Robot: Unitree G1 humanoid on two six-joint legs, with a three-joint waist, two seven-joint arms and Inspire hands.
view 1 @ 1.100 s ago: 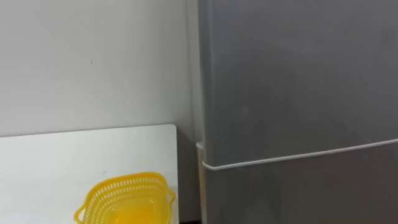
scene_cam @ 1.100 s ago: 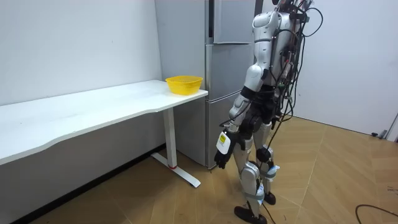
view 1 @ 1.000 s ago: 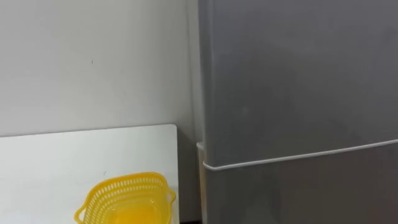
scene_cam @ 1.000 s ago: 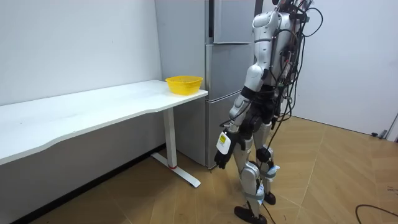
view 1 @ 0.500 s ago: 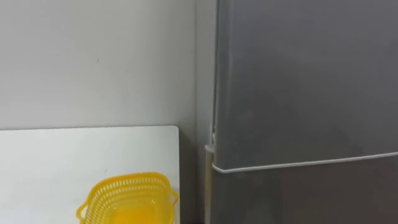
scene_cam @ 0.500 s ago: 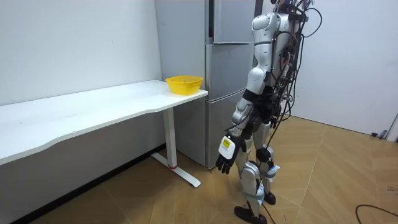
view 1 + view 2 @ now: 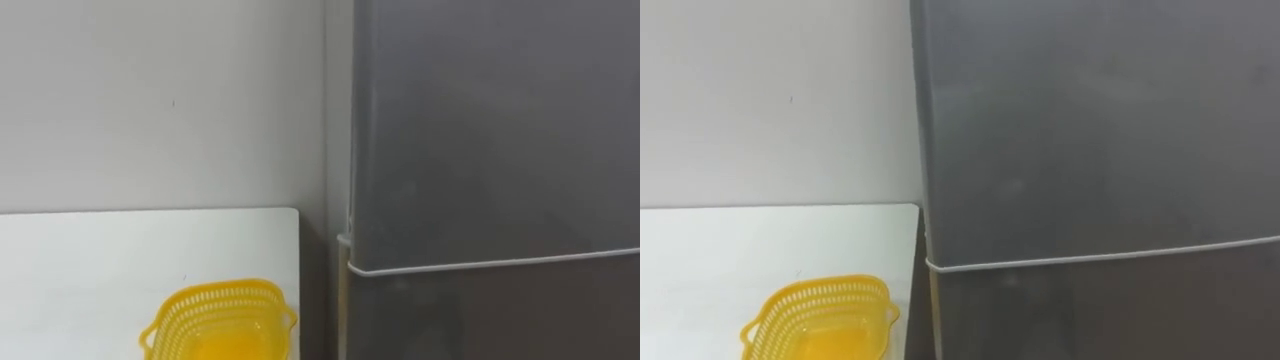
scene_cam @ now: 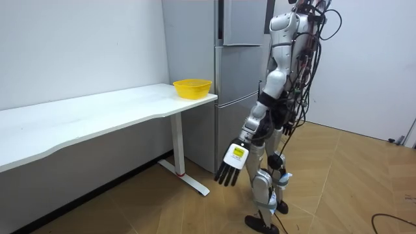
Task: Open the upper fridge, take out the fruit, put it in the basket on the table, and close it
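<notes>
Currently: upper fridge door [image 7: 490,130] shut, left hand [image 8: 231,166] empty

Eye views: upper fridge door closed, pale seam under it, lower door [image 7: 500,320] below. Yellow basket [image 7: 220,322] sits on white tabletop [image 7: 90,260], near the edge by the fridge [image 7: 470,240].
Room view: robot stands facing the fridge; left hand hangs low, fingers straight and spread, holding nothing

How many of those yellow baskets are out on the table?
1: the yellow basket sits at the end of the white table next to the fridge; whatever is behind the closed fridge doors is hidden.
</notes>
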